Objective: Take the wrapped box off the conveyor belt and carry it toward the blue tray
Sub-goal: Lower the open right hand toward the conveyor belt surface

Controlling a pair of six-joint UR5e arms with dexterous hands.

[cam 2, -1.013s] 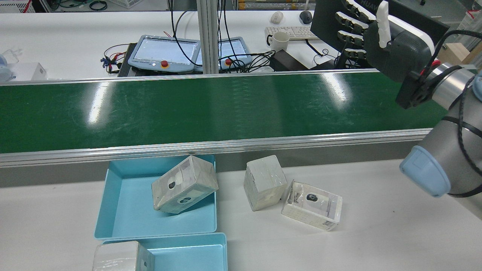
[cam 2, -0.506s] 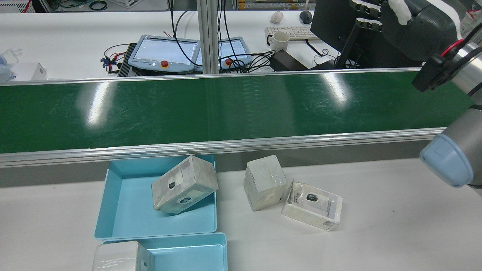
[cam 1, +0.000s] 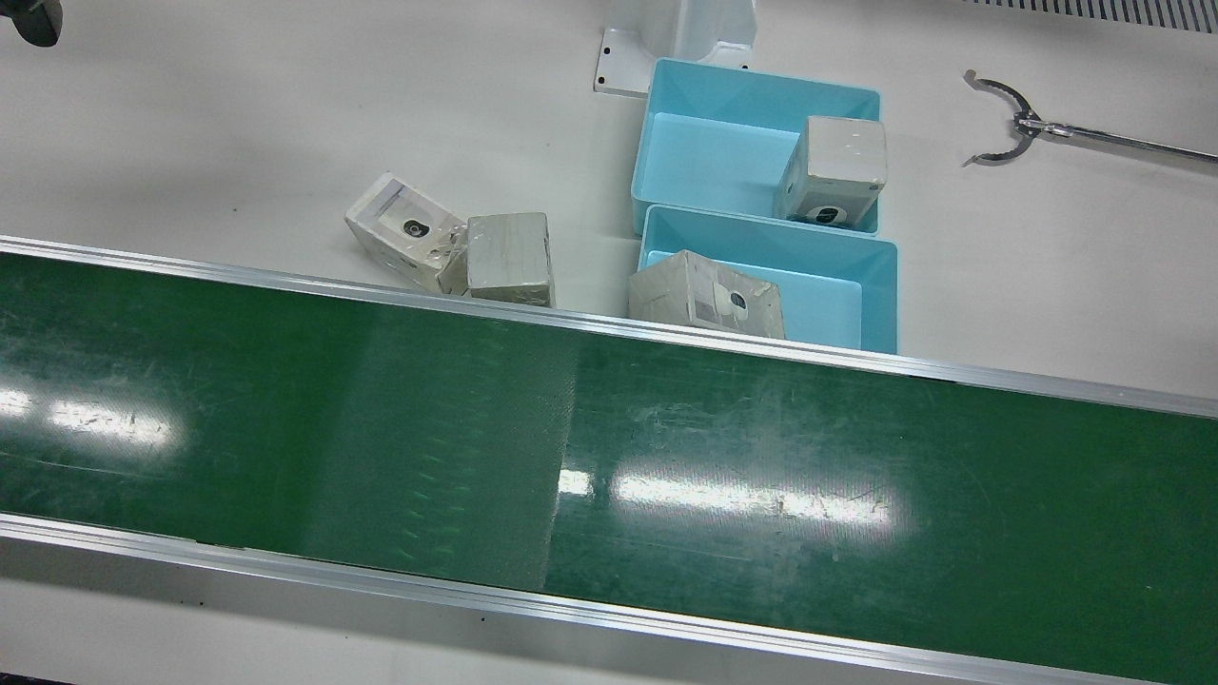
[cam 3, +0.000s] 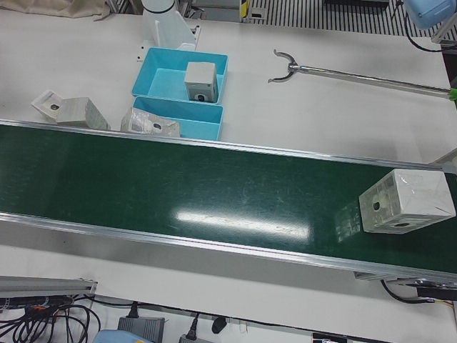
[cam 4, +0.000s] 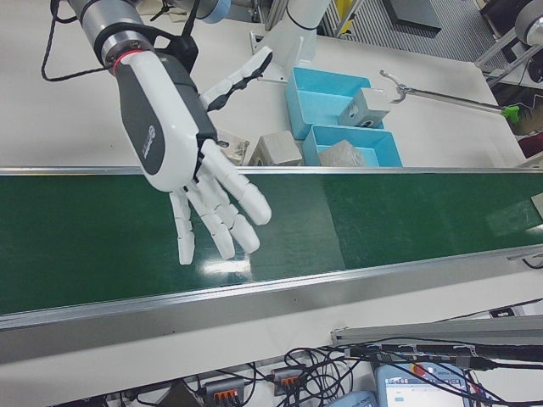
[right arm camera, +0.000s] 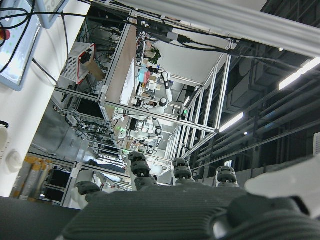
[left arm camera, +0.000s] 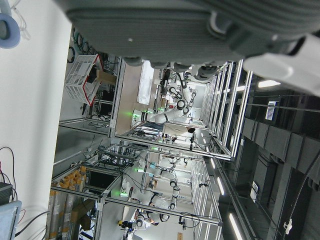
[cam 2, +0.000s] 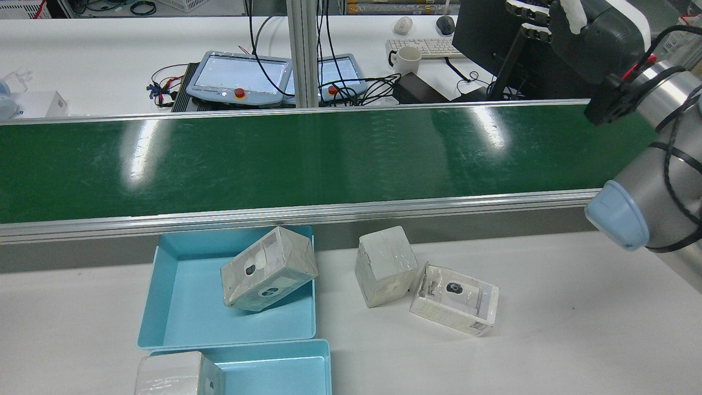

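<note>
A wrapped box [cam 3: 405,201] rides on the green conveyor belt [cam 3: 178,186] at its right end in the left-front view; no other view shows it. Two blue trays [cam 2: 181,307] [cam 2: 274,367] sit side by side on the table before the belt, each with a wrapped box [cam 2: 269,271] [cam 2: 178,376] in it. My right hand [cam 4: 191,161] is open with its fingers spread and hovers above the belt, far from the box; it also shows in the rear view [cam 2: 581,27]. My left hand [left arm camera: 165,30] shows only as a palm in its own view and holds nothing.
Two more wrapped boxes [cam 2: 384,266] [cam 2: 455,299] lie on the table right of the trays. A metal reach tool [cam 3: 357,75] lies on the table beyond the trays. Teach pendants [cam 2: 241,77], a mug [cam 2: 407,57] and a monitor stand behind the belt.
My right hand has risen and moved right, toward the rear view's top right corner. The boxes and trays have not moved.
</note>
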